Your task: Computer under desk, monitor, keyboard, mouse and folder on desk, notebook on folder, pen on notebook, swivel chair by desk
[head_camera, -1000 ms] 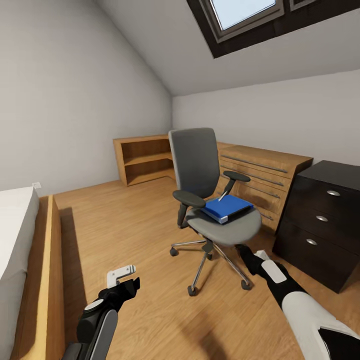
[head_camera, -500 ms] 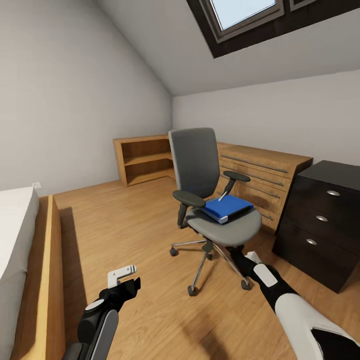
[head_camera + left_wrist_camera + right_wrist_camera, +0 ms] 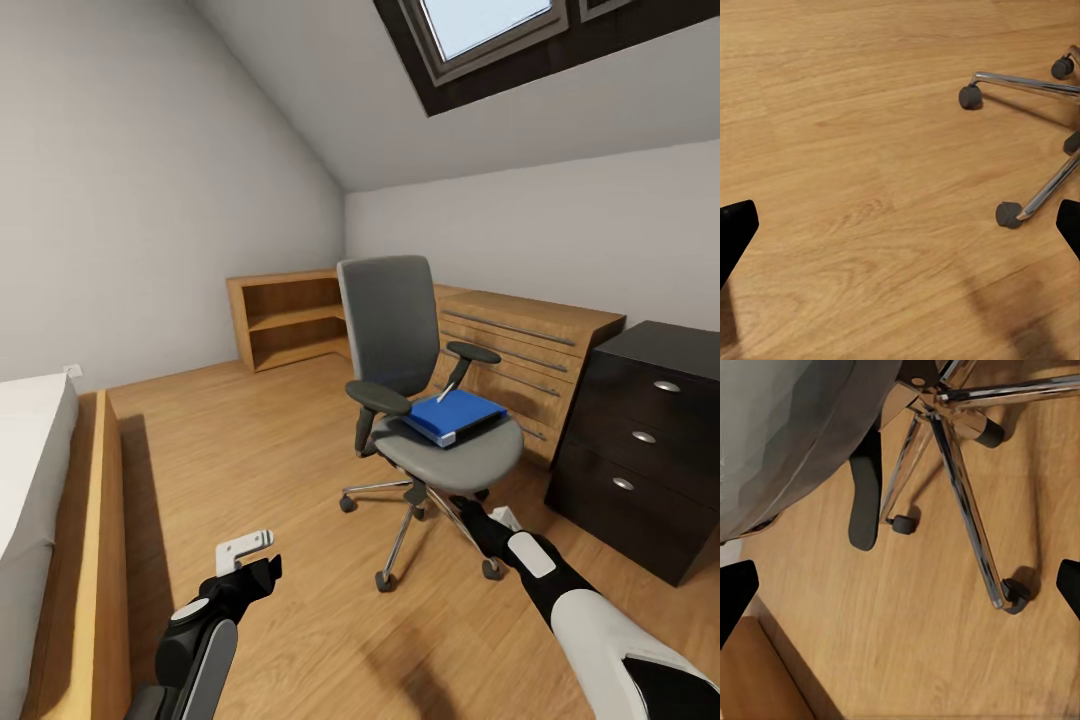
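Observation:
The grey swivel chair [image 3: 392, 325] stands mid-room on the wood floor, with the bright blue folder [image 3: 455, 414] lying flat on its seat. To its right is the desk's dark three-drawer pedestal [image 3: 640, 440]. My right gripper [image 3: 478, 513] hangs low beside the chair's chrome base, just under the seat's front edge, and it is open [image 3: 900, 589], facing the seat underside [image 3: 787, 427] and chrome legs [image 3: 960, 495]. My left gripper [image 3: 258, 558] is open and empty above bare floor to the chair's left, and the left wrist view shows its fingertips spread wide [image 3: 900, 225] near two casters [image 3: 1009, 214].
A light wood cabinet with bar handles [image 3: 525, 350] stands behind the chair, and an open wood shelf unit [image 3: 290, 318] sits in the far corner. A bed with a wood frame [image 3: 95, 520] runs along the left. The sloped ceiling has a skylight [image 3: 480, 25].
My right arm has slid left and a little lower, bringing its gripper closer under the chair's seat by the chrome base. The left arm, chair and folder have not moved.

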`<state>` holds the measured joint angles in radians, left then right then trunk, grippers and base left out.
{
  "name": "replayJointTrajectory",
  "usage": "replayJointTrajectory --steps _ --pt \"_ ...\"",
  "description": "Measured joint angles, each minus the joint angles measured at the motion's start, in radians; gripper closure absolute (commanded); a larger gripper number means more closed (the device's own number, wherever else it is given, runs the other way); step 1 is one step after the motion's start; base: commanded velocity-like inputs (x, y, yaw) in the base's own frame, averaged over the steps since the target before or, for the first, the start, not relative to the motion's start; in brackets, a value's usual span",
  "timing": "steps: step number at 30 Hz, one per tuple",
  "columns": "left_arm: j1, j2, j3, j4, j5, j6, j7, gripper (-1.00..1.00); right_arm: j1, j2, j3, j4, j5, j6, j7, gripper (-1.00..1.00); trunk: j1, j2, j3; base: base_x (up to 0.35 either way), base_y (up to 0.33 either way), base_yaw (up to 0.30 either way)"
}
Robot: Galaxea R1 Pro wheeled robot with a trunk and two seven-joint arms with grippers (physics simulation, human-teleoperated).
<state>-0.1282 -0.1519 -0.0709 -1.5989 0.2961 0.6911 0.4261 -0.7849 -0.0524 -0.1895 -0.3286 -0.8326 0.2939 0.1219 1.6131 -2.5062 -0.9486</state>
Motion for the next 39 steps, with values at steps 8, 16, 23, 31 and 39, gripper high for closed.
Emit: replayJointTrajectory --steps 8,16,23,31,39 --pt "0.0 0.0 0.001 0.0 0.0 0.0 0.0 -1.0 0.001 -0.001 0.001 0.001 0.009 0.0 0.05 -1.0 0.0 0.0 0.0 0.0 0.0 0.0" --pt "0.0 0.0 0.001 0.0 0.0 0.001 0.0 -1.0 0.002 -0.007 0.0 0.036 0.11 -0.006 0.244 -1.0 0.0 0.0 0.0 0.0 0.0 0.0" --pt "0.0 0.0 0.0 -0.001 0.0 0.0 0.0 -1.0 0.002 -0.011 -0.001 0.037 0.112 -0.006 0.25 -1.0 0.0 0.0 0.0 0.005 0.0 0.0" --pt "0.0 0.0 0.0 -0.002 0.0 0.0 0.0 -1.0 0.002 -0.012 -0.001 0.038 0.112 -0.007 0.249 -1.0 0.0 0.0 0.0 0.145 0.0 0.0" --pt "0.0 0.0 0.0 -0.002 0.0 -0.001 0.0 -1.0 0.002 -0.012 0.007 0.036 0.1 -0.004 0.252 -1.0 -0.001 0.0 0.0 0.14 0.0 0.0"
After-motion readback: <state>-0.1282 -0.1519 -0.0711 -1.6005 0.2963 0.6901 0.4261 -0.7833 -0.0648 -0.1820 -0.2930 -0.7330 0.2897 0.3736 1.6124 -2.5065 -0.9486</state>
